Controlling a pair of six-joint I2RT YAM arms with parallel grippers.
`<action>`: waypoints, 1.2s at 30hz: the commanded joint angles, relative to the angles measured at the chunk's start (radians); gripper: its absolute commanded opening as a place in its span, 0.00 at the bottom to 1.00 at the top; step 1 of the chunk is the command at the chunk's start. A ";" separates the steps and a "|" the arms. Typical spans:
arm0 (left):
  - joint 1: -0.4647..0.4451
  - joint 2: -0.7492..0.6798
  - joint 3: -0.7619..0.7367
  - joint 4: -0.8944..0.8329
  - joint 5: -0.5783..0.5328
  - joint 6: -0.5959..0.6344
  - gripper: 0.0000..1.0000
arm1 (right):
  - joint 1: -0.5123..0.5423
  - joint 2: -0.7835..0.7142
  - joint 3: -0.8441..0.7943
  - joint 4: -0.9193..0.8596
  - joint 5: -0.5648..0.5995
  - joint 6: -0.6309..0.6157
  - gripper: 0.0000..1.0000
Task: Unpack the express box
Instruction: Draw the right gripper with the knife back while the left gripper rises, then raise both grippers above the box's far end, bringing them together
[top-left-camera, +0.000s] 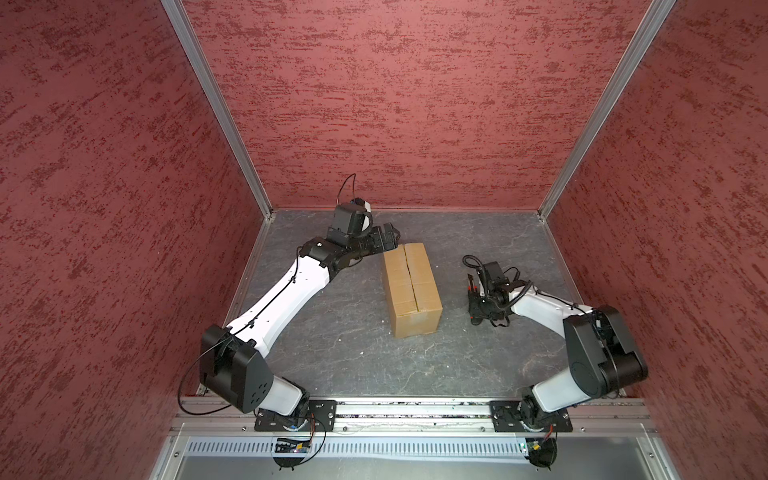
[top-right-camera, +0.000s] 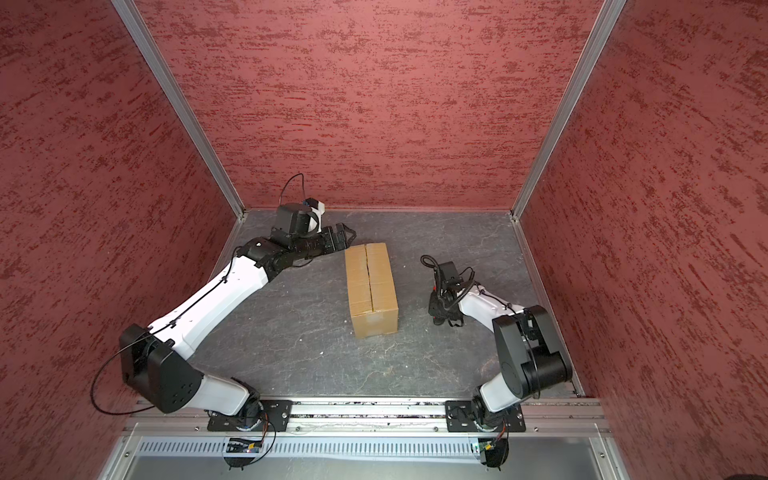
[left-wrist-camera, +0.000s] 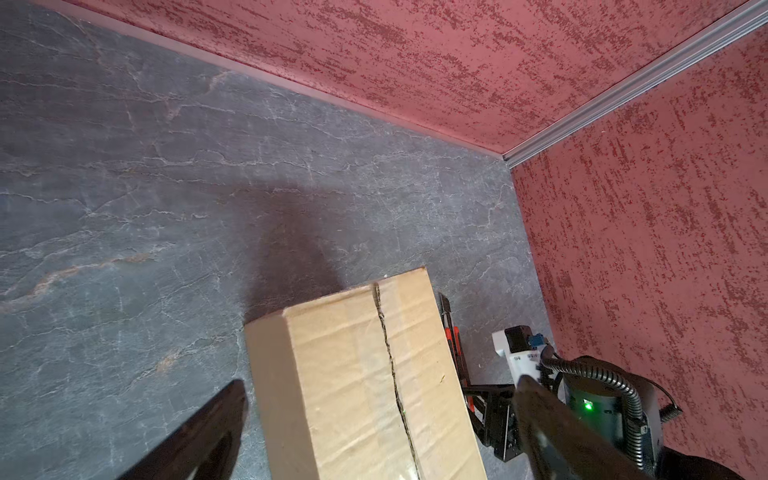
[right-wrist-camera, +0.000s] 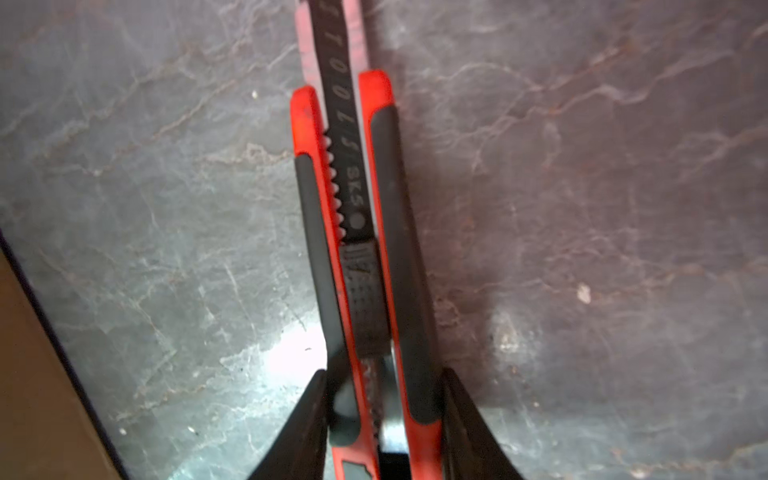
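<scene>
DESK: Where does the express box (top-left-camera: 411, 286) sit?

PHOTOGRAPHER: In the middle of the table (top-left-camera: 332, 357), flaps closed, standing on its base. Its long axis runs from the robot's side toward the back wall. The centre seam (left-wrist-camera: 390, 365) follows the same line, dark and ragged.

DESK: And the claws?

PHOTOGRAPHER: The left gripper (top-left-camera: 391, 239) is spread wide at the box's far left corner and is the farther of the two. The right gripper (right-wrist-camera: 384, 386) stands apart on the box's right, low over the table. Its fingers (right-wrist-camera: 311, 415) press on both sides of a red-and-black utility knife (right-wrist-camera: 365, 228).

DESK: What does the coming move turn on?

PHOTOGRAPHER: As I read it, the knife lies nearly parallel to the seam, blade end toward the back wall, and the box lies to the robot's left of it. So the blade would have to be carried sideways and up onto the top flaps before it could run along the seam. The left claw is placed to steady the far end.

DESK: What can't be made out?

PHOTOGRAPHER: Whether the left claw touches the cardboard, and whether the knife is lifted or resting on the table. The blade tip is cut off at the edge of the right wrist view. Whether tape bridges the seam is unclear, and nothing inside the box shows.
</scene>
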 joint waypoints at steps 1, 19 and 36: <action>0.011 -0.010 -0.010 0.017 0.024 0.006 1.00 | 0.010 0.039 -0.007 -0.106 -0.016 0.008 0.22; 0.018 0.093 0.065 -0.011 0.250 0.019 1.00 | 0.010 -0.079 0.177 -0.288 -0.033 -0.050 0.10; -0.123 0.177 0.199 -0.088 0.276 0.008 1.00 | 0.010 -0.137 0.453 -0.439 -0.031 -0.120 0.09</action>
